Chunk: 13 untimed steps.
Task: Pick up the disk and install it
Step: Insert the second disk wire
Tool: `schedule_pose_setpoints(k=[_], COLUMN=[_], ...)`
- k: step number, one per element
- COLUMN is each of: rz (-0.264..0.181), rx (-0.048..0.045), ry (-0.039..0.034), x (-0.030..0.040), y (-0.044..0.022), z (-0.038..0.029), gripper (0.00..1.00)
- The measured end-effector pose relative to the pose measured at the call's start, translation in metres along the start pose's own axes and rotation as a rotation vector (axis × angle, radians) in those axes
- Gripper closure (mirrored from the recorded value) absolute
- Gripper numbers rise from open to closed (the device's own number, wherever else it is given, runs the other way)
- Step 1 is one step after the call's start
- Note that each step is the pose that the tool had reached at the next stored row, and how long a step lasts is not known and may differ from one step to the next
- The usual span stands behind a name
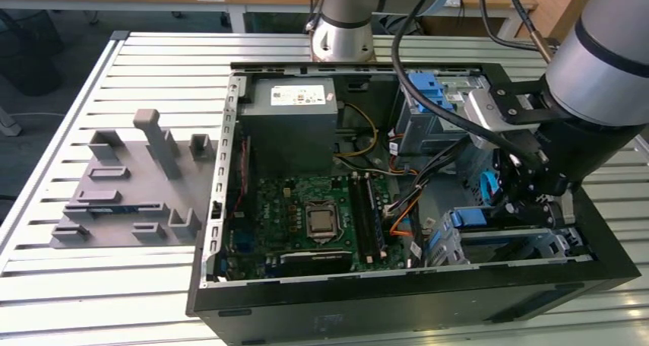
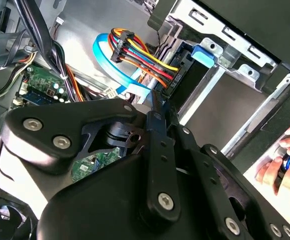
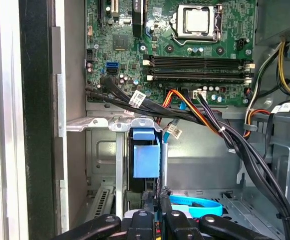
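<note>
The disk stands on edge in the metal drive cage [image 1: 507, 243] at the near right corner of the open computer case. Its blue plastic rail [image 3: 144, 155] faces up, and the same blue rail [image 1: 475, 218] shows in the exterior view. My gripper [image 3: 158, 200] reaches down into the case right beside that bay. Its fingers [image 3: 141, 220] are drawn close together, with the tips at the near end of the disk. In the exterior view the gripper [image 1: 527, 201] hangs just above the cage. The disk's label face is hidden.
Black and coloured cable bundles [image 3: 209, 120] cross just beyond the bay, and a flat blue cable [image 3: 194, 207] lies beside the gripper. The motherboard [image 1: 315, 217] and grey power supply [image 1: 294, 110] fill the case's left. A grey fixture [image 1: 132, 186] sits on the slatted table. A person's hand [image 2: 284, 165] is nearby.
</note>
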<state>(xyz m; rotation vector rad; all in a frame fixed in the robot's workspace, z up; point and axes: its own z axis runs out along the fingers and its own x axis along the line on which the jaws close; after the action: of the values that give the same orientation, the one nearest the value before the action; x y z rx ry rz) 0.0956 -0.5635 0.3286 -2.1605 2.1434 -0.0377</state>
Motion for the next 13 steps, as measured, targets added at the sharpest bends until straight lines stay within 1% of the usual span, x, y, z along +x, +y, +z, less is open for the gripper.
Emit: schedule_pose_setpoints(k=[8, 13], rz=[0.0, 0.0], rx=[0.0, 0.0], ry=[0.0002, -0.0003], x=[0.0001, 0.0001], y=[-0.0002, -0.0002], z=[0.003, 0.0033], gripper=[0.84, 0.84])
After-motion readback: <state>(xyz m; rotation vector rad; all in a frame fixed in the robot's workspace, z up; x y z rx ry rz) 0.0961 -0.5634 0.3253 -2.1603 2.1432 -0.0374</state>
